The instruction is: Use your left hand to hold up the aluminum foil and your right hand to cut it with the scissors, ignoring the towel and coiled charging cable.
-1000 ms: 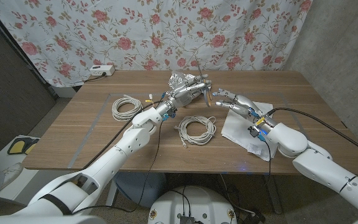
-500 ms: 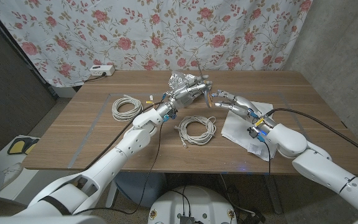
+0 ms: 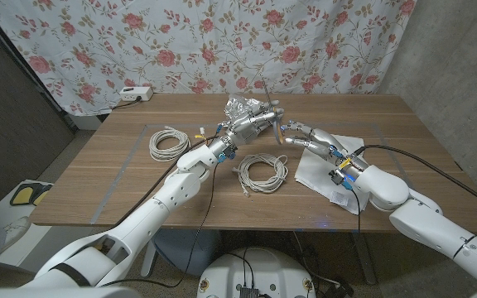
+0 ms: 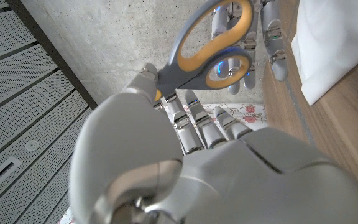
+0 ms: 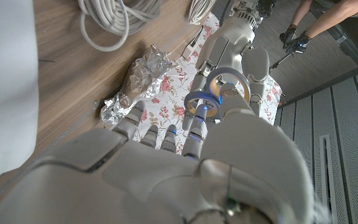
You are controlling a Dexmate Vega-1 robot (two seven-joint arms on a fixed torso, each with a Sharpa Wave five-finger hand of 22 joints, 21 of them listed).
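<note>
A wooden surface (image 3: 139,174) stands before a floral curtain (image 3: 180,41). Crinkled aluminum foil (image 3: 238,106) lies behind the left hand (image 3: 253,124), which grips grey-and-yellow scissors (image 4: 207,53); the right hand (image 3: 309,135) reaches them, fingers spread.

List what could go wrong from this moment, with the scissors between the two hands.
1. The left hand pinches the scissors while the right hand reaches for the handle loops. If the left hand lets go before the right grips, they could drop by the coiled cable.
2. The aluminum foil lies crumpled on the table, unheld. The left hand is occupied, so lifting it may be delayed.
</note>
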